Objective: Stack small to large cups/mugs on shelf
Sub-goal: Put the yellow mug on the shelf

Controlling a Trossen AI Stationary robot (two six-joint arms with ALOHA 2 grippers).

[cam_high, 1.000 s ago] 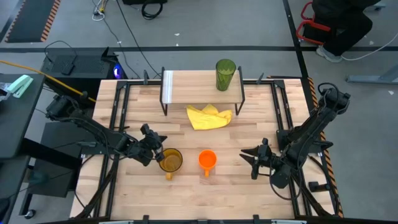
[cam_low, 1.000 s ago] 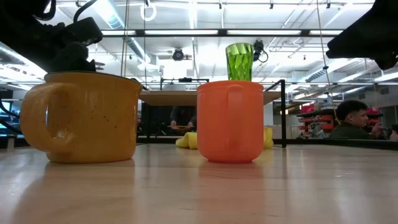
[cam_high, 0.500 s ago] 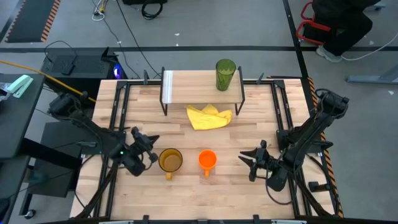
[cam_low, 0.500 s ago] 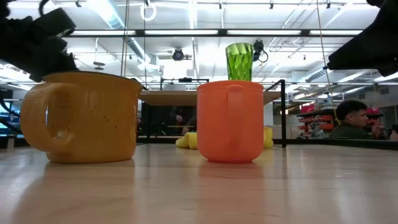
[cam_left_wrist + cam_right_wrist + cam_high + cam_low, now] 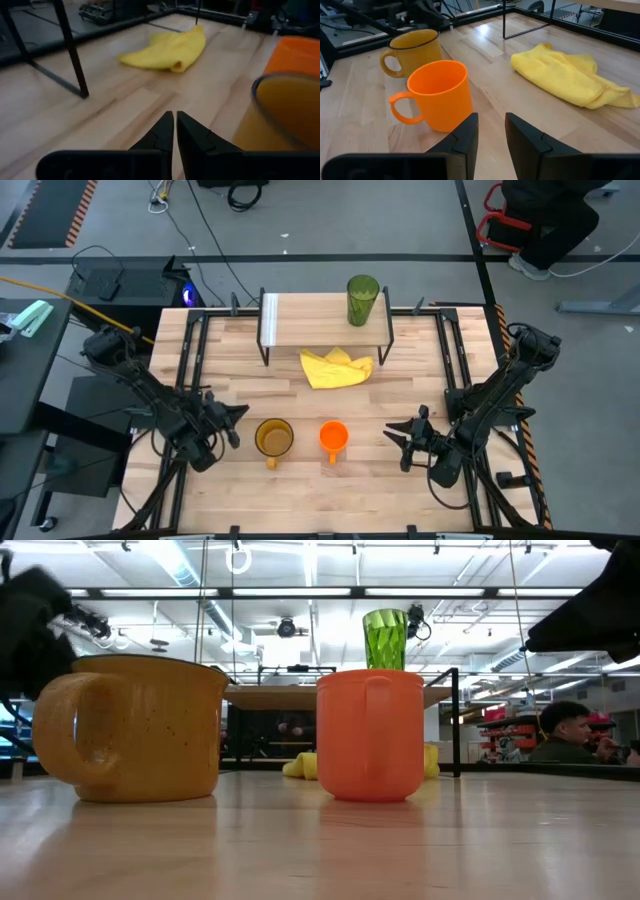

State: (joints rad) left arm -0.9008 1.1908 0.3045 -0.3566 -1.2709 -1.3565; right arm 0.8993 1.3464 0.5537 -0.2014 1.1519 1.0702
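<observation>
From above: left gripper [image 5: 232,426] sits just beside the amber mug [image 5: 274,437], fingers nearly together, holding nothing; green cup [image 5: 362,299] on shelf [image 5: 310,316].
Left wrist: mug [image 5: 285,112] ahead, off to one side of fingertips.
Right wrist: right gripper [image 5: 489,131] fingers apart, empty; orange mug [image 5: 439,95] just ahead, upright.

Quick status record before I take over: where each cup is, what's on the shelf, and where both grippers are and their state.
green tumbler: upright on the shelf, toward its right end
amber mug: on the table, left of the orange mug, empty
orange mug: on the table, upright, empty
yellow cloth: crumpled on the table in front of the shelf
left gripper: beside the amber mug on its left, shut, holding nothing
right gripper: right of the orange mug, apart from it, open
stacked: nothing yet
</observation>
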